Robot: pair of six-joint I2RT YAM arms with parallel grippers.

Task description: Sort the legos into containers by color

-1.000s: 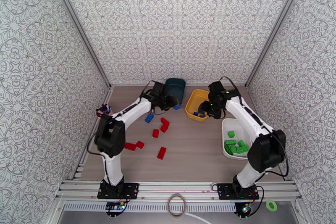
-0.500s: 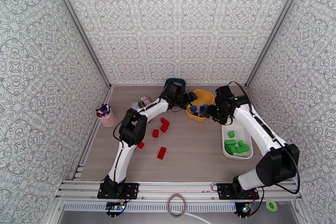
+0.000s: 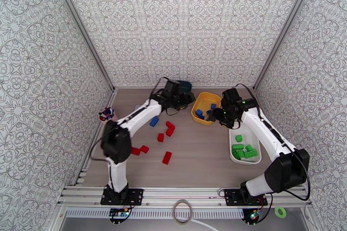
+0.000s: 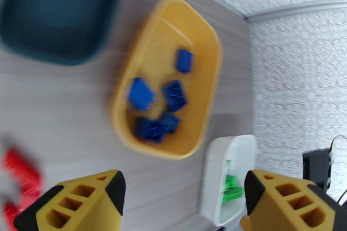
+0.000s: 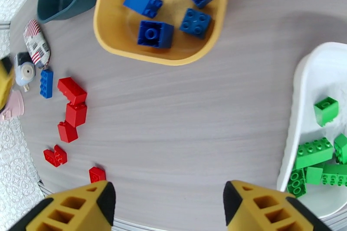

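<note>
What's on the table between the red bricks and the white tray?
Nothing: in the right wrist view, bare table runs from the red bricks to the white tray.

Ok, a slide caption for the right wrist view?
Open right gripper over the table: blue legos in yellow bin, green legos in white tray, red legos loose.

On the grey wood-grain table (image 3: pixel 195 162), blue studded plastic bricks (image 3: pixel 198 112) lie in the yellow rounded plastic bin (image 3: pixel 207 98) and green studded bricks (image 3: pixel 243 153) in the white plastic tray (image 3: pixel 250 134), while red studded bricks (image 3: pixel 167 157) and one loose blue brick (image 3: pixel 154 121) lie beside the left arm (image 3: pixel 139 117), near the dark teal plastic bin (image 3: pixel 188 85).
</note>
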